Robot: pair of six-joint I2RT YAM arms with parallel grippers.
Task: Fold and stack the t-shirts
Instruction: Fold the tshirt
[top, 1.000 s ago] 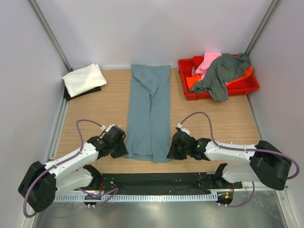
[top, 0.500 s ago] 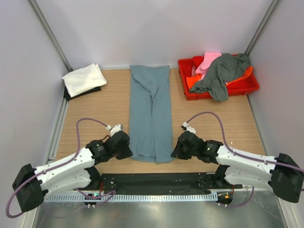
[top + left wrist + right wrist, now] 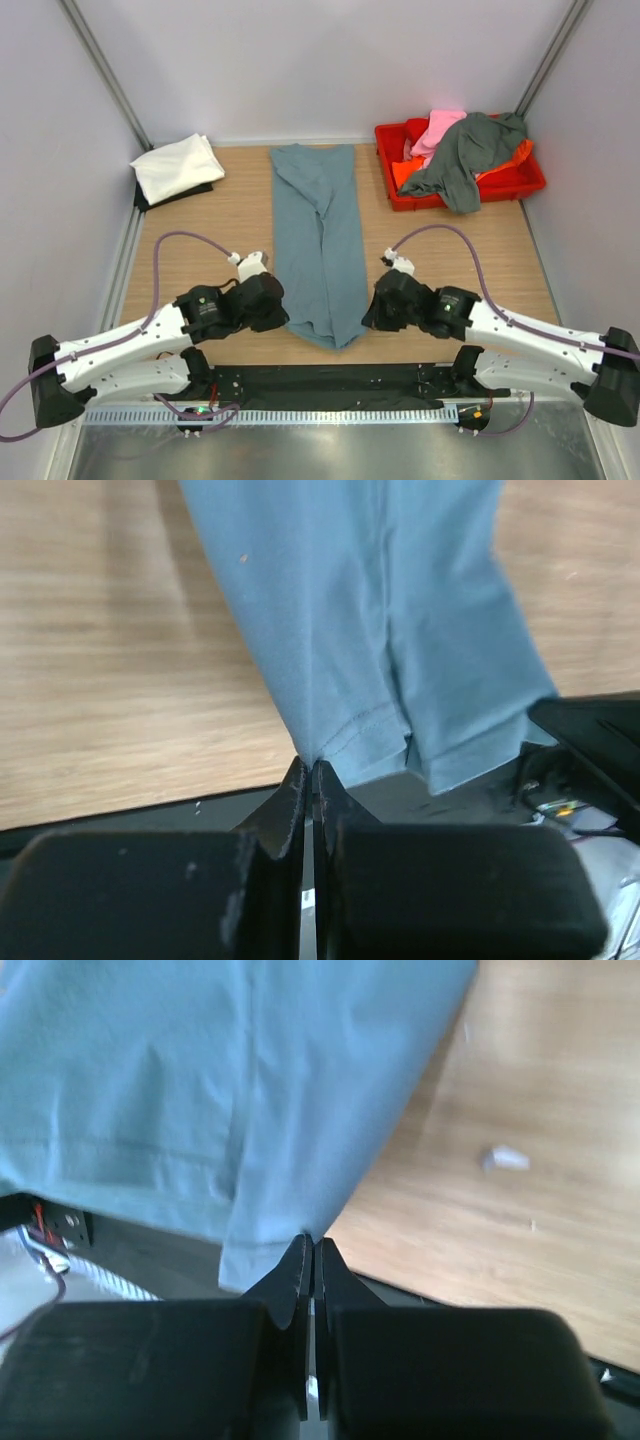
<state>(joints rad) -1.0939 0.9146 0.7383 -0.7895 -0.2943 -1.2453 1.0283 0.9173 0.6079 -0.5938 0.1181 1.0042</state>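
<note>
Blue-grey t-shirt [image 3: 318,235], near hem: pinched by left gripper [image 3: 308,772] and right gripper [image 3: 308,1245], jaws closed on cloth edge. Risk: shallow bite slipping, uneven lift skewing fold.

A: Right gripper [image 3: 312,1247] status?
B: Jaws pressed together, tips pinching the shirt [image 3: 200,1080] edge by its hem.
A: Cloth?
B: Fills upper left, stitched hem runs across lower left, fabric drawn to a point at the tips. Wood table [image 3: 520,1230] right, small white scrap [image 3: 503,1158] on it.
</note>
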